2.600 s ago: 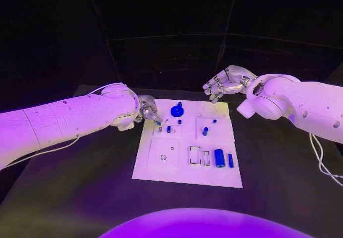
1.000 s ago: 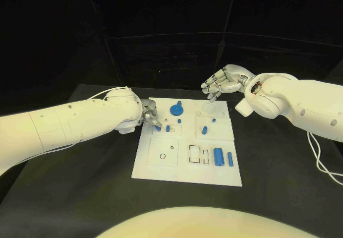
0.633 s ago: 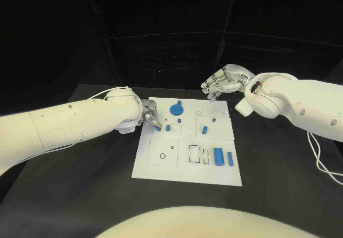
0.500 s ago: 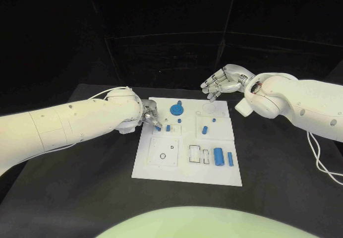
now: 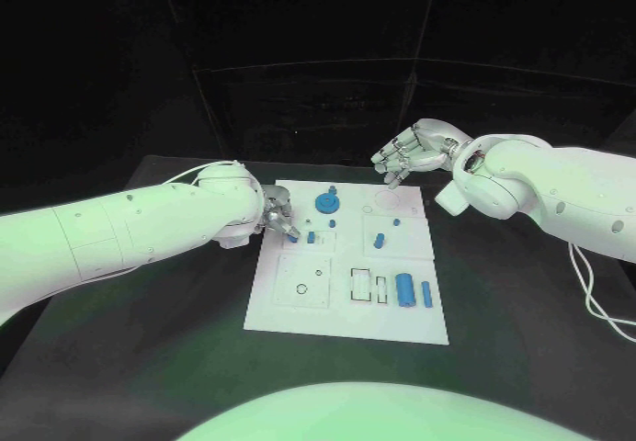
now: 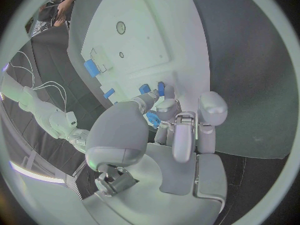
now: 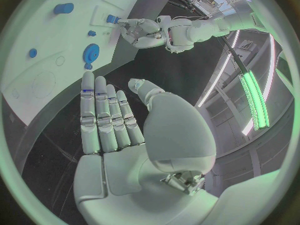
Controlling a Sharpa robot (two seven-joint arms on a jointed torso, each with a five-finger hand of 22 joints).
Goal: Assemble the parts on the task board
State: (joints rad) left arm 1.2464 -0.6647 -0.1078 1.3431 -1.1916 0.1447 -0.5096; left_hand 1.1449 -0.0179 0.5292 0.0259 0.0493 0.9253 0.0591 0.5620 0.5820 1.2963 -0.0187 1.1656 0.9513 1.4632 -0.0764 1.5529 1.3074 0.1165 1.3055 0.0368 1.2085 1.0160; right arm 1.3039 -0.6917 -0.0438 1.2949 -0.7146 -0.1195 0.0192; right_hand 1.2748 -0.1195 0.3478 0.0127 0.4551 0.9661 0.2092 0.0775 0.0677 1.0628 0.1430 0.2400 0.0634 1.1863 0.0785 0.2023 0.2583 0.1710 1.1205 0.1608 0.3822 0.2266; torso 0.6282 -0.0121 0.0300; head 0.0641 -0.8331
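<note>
The white task board [image 5: 342,317] lies in the middle of the black table. My left hand [image 5: 275,213] is over the board's left side and pinches a small blue peg [image 5: 293,237] between thumb and fingertips; the left wrist view shows that peg [image 6: 152,119] in my left hand [image 6: 178,130], close above the board [image 6: 150,35]. My right hand [image 5: 414,152] hovers past the board's far edge, fingers apart and holding nothing; in the right wrist view my right hand [image 7: 119,130] lies flat and straight. A blue round knob [image 5: 327,204] stands near the far edge.
Other blue parts rest on the board: a short peg [image 5: 312,237], another peg [image 5: 380,243], a thick cylinder [image 5: 405,288] and a thin one [image 5: 426,294] at the right. Rectangular slots [image 5: 360,285] and a round hole [image 5: 302,289] sit nearer me. Bare black table surrounds the board.
Early on, my left hand carried the pinched peg slightly nearer me along the board's left side; over the last second it has held still. The right hand has not moved.
</note>
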